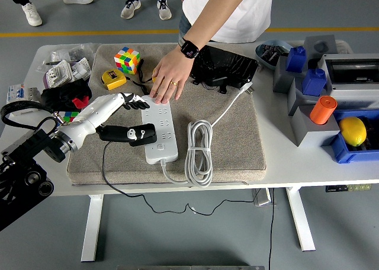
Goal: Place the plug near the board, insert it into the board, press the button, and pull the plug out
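A white power strip (161,132) lies lengthwise on the tan mat (237,140). My left hand (131,119) comes in from the left beside the strip's left edge. It is shut on a long black plug (129,134), whose tip reaches the strip's left side. Its upper fingers (136,103) stretch toward the strip's far end. A black cable (104,163) trails from the plug over the table's near edge. A person's hand (167,83), with a watch on the wrist, presses down on the strip's far end. My right arm is out of view.
The strip's coiled white cord (199,151) lies right of the strip, its white plug (249,88) near a black bag (225,66). A Rubik's cube (127,60) and yellow tape measure (112,79) sit far left. Blue bins, an orange cylinder (323,110) and a lemon (353,131) crowd the right.
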`<state>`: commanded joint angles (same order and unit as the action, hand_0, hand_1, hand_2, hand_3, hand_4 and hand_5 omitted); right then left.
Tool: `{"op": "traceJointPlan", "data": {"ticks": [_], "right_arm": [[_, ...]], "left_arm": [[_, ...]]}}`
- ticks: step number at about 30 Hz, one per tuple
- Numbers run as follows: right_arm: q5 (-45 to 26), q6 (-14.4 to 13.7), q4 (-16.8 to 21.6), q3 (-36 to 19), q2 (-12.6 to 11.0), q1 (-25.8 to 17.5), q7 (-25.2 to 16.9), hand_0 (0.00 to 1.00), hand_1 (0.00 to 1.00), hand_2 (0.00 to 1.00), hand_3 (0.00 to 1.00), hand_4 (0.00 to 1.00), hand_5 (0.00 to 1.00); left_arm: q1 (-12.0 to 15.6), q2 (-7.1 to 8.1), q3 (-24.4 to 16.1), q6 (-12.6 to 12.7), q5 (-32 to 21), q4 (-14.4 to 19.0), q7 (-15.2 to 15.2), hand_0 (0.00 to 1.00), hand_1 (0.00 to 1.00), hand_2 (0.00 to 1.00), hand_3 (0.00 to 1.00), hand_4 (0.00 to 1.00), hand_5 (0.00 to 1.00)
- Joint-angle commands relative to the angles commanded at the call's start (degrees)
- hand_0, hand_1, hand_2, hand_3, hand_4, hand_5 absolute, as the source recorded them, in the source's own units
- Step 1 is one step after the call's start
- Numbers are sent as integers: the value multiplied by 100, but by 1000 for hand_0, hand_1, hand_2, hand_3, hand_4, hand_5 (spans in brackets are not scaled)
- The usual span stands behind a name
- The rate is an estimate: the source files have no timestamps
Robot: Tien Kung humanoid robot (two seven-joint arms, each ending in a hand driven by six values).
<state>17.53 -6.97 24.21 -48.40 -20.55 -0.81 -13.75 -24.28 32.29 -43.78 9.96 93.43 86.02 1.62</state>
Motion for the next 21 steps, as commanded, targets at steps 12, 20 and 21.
{"op": "traceJointPlan", "data": {"ticks": [12,20,21], "right_arm": [[-16,3,-1,-20,-27,21,-2,704,708,706,598,998,592],[-18,7,-1,-19,-27,28,-2,705,708,706,597,998,593],[-19,8,-1,-15,-26,31,-3,705,708,705,598,998,593]], "left_arm": [[-385,76,202,-1454,-131,432,1623,37,123,187,901,602,2],[-584,182,533,-2039,-153,593,2009,30,123,184,967,592,2],[-586,193,542,-2075,-144,633,2029,30,121,182,976,590,2]]}}
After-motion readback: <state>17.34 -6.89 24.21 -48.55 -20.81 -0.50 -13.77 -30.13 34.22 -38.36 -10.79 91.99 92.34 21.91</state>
